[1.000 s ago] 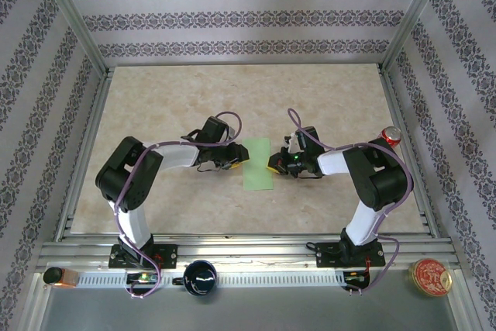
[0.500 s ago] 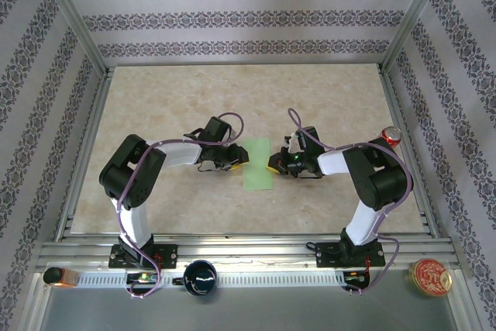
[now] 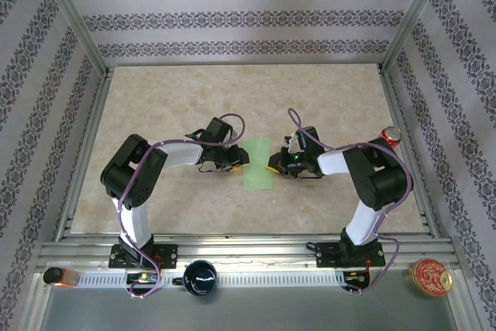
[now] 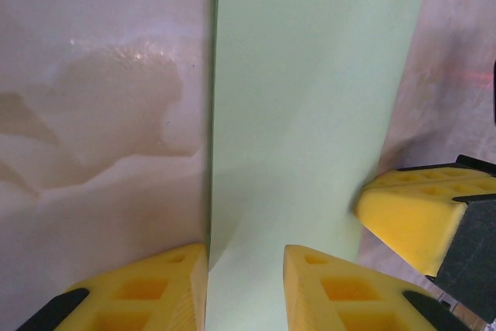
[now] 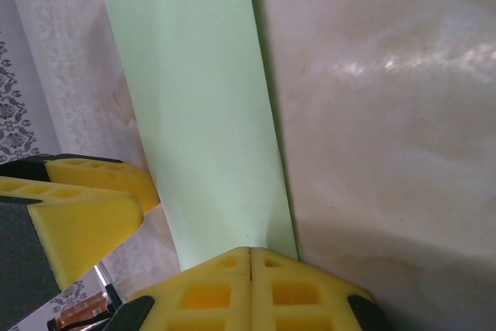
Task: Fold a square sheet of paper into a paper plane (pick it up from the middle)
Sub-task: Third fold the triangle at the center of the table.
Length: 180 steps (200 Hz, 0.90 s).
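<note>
The thin, light-green sheet of paper (image 3: 256, 163) lies flat on the marbled beige tabletop (image 3: 194, 98), midway between the two arms. It is a narrow rectangle with its long edges running away from the bases. That shape suggests the centre fold is already made, so the step in hand looks like working this fold, either pressing it flat or getting ready to open it again for the nose folds.

The left gripper (image 4: 244, 292) is low at the paper's left long edge. Its yellow fingers are parted by a modest gap and grip nothing. One finger sits just outside the edge, the other is over the sheet, and green paper shows in the gap between them.

The right gripper (image 5: 249, 288) is at the opposite long edge with its fingers pressed together. Whether any paper is caught between them cannot be told; the tips look to rest right at the edge.

The next move probably calls for one gripper to pin the sheet while the other works a single layer without dragging it.

The paper looks smooth and unwrinkled, with crisp straight edges and a faint diagonal shade across it.
</note>
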{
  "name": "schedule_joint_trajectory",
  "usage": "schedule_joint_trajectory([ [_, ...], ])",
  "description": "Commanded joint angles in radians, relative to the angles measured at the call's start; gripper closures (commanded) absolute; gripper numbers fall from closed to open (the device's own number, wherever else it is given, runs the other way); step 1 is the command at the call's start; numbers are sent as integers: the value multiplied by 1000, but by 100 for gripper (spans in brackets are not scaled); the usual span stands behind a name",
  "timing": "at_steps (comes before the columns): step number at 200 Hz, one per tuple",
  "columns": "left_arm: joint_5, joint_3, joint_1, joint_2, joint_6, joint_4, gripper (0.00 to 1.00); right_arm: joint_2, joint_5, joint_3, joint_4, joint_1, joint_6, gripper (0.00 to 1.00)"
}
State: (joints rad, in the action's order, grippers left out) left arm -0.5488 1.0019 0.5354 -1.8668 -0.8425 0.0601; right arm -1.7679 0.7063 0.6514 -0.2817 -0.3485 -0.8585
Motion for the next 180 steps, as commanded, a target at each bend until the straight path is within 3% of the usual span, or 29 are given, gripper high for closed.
schedule_joint_trajectory([
  [1,1,3,13,-17,-7,-4,68,-64,-80,-39,72,-7,11,96],
  [59,-11,-58,11,1,-56,-142,65,-59,-73,-39,68,-7,10,96],
  [180,-13,-132,-11,31,-125,-303,72,-58,-76,-41,69,-7,10,96],
])
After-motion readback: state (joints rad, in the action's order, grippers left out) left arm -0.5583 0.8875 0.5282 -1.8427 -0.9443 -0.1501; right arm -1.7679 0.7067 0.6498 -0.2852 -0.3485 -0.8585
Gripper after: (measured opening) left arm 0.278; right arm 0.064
